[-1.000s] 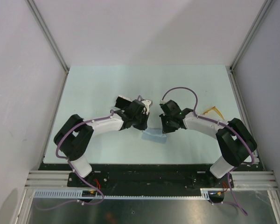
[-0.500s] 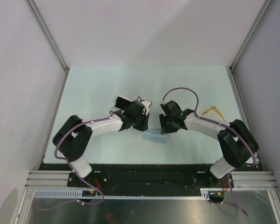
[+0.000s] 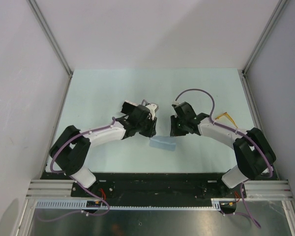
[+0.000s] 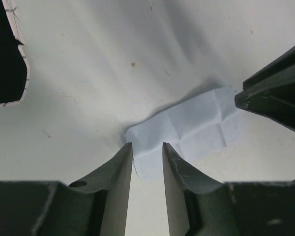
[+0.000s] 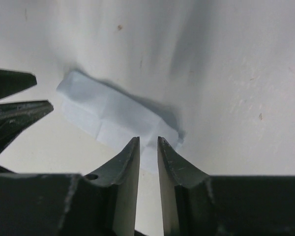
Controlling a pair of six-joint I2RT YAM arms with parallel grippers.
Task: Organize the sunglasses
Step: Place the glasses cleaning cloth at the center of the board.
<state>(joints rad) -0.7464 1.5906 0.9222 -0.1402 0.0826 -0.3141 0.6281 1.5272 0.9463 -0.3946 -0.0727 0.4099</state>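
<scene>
The left gripper holds its fingers a narrow gap apart, empty, over one end of the folded blue-grey cloth. The right gripper stands the same way over the other end. The sunglasses lie on the bare table beside the right arm, in no container.

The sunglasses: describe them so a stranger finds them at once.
On the pale table, look near the right edge, just beyond the right arm. The sunglasses lie there, partly hidden. Unlike the pale blue cloth, they have a thin yellow-orange frame.
</scene>
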